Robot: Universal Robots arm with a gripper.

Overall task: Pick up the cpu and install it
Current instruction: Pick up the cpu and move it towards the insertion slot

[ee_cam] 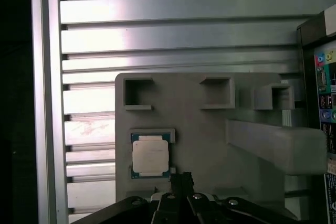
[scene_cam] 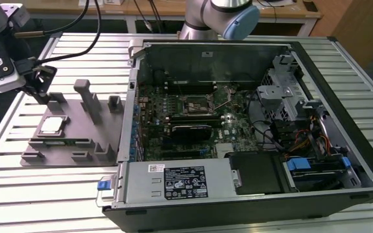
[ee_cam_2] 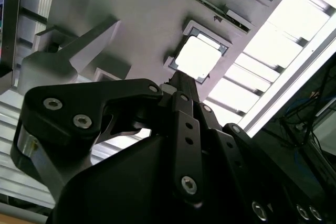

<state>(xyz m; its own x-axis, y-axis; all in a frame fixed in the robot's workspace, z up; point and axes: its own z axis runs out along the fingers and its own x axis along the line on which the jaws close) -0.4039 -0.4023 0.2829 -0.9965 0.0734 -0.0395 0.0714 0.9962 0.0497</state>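
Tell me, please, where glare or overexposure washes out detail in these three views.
In the second wrist view the silvery square cpu is blown out to white, as is the slatted metal table; in the first wrist view the cpu is evenly lit but the table carries bright glare bands; in the exterior view the open black computer case is dim inside.

The square, silvery-topped cpu point(scene_cam: 52, 125) point(ee_cam_2: 197, 58) point(ee_cam: 150, 156) lies flat in a recess of the grey holder tray point(scene_cam: 76, 141).

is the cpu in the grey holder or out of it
In. In the first wrist view the cpu lies flat in its square recess on the grey holder; the gripper is near it, not holding it.
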